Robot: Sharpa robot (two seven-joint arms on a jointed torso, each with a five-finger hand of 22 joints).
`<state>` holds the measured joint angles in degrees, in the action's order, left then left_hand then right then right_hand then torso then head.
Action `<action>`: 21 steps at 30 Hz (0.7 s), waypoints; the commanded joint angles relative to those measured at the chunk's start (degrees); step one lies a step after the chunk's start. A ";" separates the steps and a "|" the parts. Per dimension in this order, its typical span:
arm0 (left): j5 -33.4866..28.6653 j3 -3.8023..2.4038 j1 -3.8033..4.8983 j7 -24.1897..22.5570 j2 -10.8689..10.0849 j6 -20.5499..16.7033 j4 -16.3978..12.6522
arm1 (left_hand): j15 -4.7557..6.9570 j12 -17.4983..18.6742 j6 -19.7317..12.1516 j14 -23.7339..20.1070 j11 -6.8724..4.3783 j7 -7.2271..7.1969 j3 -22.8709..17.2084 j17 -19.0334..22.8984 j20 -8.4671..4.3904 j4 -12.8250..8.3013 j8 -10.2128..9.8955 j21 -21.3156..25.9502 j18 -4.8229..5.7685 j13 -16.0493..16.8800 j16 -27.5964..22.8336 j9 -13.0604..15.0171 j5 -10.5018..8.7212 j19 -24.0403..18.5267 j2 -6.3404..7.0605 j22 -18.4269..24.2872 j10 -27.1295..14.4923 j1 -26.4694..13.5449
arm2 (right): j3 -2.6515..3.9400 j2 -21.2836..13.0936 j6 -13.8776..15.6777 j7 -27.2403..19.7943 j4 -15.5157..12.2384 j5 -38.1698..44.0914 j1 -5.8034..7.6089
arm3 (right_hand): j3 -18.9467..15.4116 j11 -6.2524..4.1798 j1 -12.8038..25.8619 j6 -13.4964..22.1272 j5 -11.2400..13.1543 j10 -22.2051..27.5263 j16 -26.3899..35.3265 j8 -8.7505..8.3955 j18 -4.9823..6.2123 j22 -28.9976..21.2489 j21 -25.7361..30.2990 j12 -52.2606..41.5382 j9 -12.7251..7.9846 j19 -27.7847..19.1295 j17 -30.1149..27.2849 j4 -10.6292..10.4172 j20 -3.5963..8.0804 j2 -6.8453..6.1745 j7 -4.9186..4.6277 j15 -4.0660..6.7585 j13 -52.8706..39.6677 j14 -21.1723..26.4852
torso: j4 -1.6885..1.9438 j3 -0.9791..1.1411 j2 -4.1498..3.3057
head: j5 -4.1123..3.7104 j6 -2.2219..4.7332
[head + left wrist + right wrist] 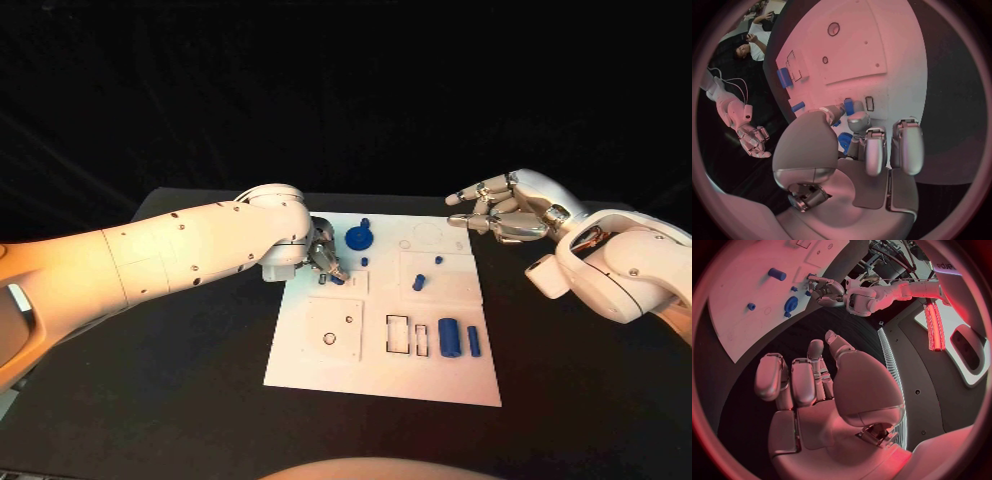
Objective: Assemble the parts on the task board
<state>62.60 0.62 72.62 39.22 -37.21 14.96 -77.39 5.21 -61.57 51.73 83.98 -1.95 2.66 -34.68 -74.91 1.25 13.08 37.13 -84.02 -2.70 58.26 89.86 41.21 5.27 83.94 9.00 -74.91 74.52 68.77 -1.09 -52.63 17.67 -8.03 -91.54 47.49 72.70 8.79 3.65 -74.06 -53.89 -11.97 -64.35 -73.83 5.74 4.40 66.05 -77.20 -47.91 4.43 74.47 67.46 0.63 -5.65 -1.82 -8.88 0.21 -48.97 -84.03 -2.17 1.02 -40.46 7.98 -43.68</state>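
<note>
My left hand (320,258) is down on the white board (325,365), pinching a small blue peg (848,106); my right hand (505,212) hangs off the board's far right corner.

From the left wrist camera I see my fingers (869,150) curled downward, the thumb and one fingertip closed on the short blue peg just over the board's surface near a small rectangular slot (869,103). My right hand holds nothing, its silver fingers loosely bent and apart above the black bench (577,380). The board is a flat matte plate with outlined recesses. On it sit a round blue knob (359,238) beside my left hand, a stubby peg (418,282) mid-board, and a thick blue cylinder (450,337) with a thinner blue rod (473,340) alongside, near the front.
</note>
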 commanded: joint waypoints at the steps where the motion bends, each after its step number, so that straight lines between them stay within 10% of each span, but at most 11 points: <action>1: 0.68 0.33 -0.34 0.44 0.11 1.46 0.20 | 0.17 0.15 0.65 6.02 -0.17 -0.79 -7.89 -15.09 -0.24 -7.74 0.24 0.03 0.58 -0.02 0.14 0.09 0.28 2.20 -0.29 -6.80 0.19 -0.56 | 0.00 -0.01 -0.74 -0.49 -0.08 0.60 -0.05 | -0.36 0.08 -0.21 -0.25 -0.20 0.38 0.32 0.25 0.98 -0.06 0.39 0.28 -0.03 -0.24 -0.05 0.06 0.06 0.25 -0.04 0.44 0.08 -1.09 | 0.01 0.01 -0.03 | 0.11 -0.04; 21: 0.38 0.40 -0.35 0.40 0.95 1.73 0.92 | 0.83 -1.32 3.15 6.02 -0.95 -1.79 -4.04 -15.09 -0.85 -3.86 0.64 -0.67 0.85 0.86 0.14 0.50 0.17 2.80 -0.54 -7.96 1.92 -10.14 | -0.01 0.09 -0.95 -0.46 -0.05 0.54 -0.05 | -0.45 0.11 -0.11 -0.23 -0.21 0.50 0.56 0.25 1.06 -0.45 0.64 0.40 -0.04 -0.50 -0.30 -0.02 0.05 0.27 -0.06 0.41 0.23 -1.00 | -0.02 0.03 -0.02 | 0.02 -0.33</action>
<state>63.00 0.78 72.59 39.35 -36.45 14.96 -76.42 5.63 -62.76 54.38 83.98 -2.90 1.20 -39.04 -74.90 0.82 9.15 37.90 -84.49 -2.69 59.04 89.86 41.77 5.63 83.94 8.44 -74.91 75.90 59.20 -1.10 -52.59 17.55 -8.04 -91.55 47.54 72.70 8.79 3.86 -74.06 -53.81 -11.97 -64.14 -73.61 5.74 4.40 65.66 -76.93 -47.91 4.43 74.48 67.23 0.63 -5.65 -1.82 -8.80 0.21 -48.80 -84.02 -2.20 1.05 -40.49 8.05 -43.97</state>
